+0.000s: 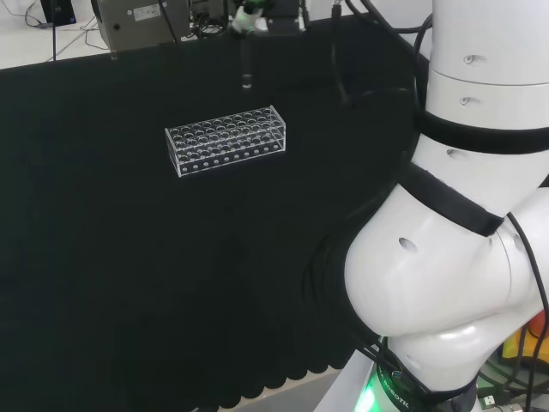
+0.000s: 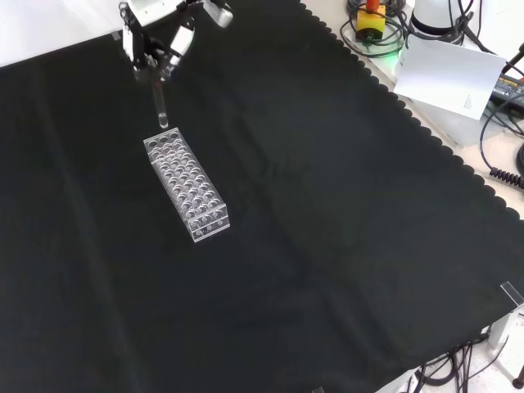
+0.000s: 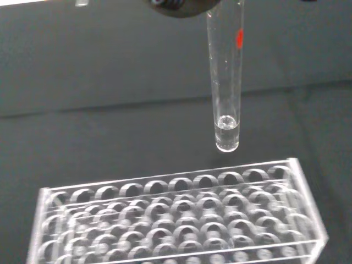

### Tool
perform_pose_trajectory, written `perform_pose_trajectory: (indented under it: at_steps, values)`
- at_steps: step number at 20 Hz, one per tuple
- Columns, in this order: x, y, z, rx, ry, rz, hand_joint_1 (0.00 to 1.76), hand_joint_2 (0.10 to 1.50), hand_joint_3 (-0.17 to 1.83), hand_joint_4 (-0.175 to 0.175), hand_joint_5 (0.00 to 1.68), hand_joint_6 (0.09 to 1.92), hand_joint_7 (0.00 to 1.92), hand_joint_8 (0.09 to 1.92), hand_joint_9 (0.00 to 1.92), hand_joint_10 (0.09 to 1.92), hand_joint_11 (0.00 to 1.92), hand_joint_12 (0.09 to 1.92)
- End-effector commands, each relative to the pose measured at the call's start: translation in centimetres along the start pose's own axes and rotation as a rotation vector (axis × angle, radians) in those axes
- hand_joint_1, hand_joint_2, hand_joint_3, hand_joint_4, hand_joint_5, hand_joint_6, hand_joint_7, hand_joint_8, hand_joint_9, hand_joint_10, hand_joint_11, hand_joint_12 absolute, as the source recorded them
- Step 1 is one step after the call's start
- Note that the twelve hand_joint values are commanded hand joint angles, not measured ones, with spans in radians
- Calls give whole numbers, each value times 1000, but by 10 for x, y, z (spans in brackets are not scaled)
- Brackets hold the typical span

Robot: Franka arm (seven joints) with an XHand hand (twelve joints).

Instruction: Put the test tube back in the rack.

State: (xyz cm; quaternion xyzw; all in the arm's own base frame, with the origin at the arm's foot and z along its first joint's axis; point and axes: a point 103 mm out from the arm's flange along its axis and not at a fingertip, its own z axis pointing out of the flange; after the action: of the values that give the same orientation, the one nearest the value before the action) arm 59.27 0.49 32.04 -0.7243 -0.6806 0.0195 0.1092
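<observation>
The black and white hand (image 2: 164,45) has its fingers pinched round the top of the slim clear glass test tube (image 2: 161,106), which hangs upright with its rounded bottom in the air, just beyond the far end of the clear plastic rack with rows of round holes (image 2: 187,187) as the front view shows it. In the wrist view the test tube (image 3: 225,88), with a small red mark near its upper part, is clear of the rack (image 3: 176,217) and not yet in any hole.

To my eye the step in hand is lining up and lowering. It would go best if the tube stays plumb, is brought squarely over 1 hole in the nearest row, and goes down slowly so the tip enters the opening rather than catching a rim. The rack looks light and could slide or tip if nudged sideways. The fingers should let go only once the tube is seated.

The counter is covered in black cloth (image 1: 129,275) with a scalloped edge, bare apart from the rack. Past the cloth's edge I can see cables, a white card and some equipment.
</observation>
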Motion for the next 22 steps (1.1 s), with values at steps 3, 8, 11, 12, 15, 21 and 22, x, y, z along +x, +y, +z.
perform_pose_trajectory:
  at_steps: [3,8,11,12,15,21,22]
  values:
    - [36,13,7,16,5,-72,1430,1030,-175,-175,1288,251,1355,700,1541,87,1475,747]
    - [26,16,19,38,17,-49,1430,1030,-175,-175,1288,250,1355,700,1541,87,1475,747]
    - [21,16,28,49,24,-38,1430,1030,-175,-175,1289,250,1355,700,1541,87,1475,747]
    - [20,16,31,54,27,-36,1430,1030,-175,-175,1289,250,1355,700,1541,87,1475,747]
    - [20,18,42,69,27,-35,1430,1030,-175,-175,1289,249,1355,700,1541,87,1475,747]
    - [21,20,55,99,41,-34,1430,1030,-175,-175,1289,248,1355,699,1541,87,1475,747]
    - [22,20,57,102,39,-32,1430,1030,-175,-175,1289,248,1355,699,1541,87,1475,747]
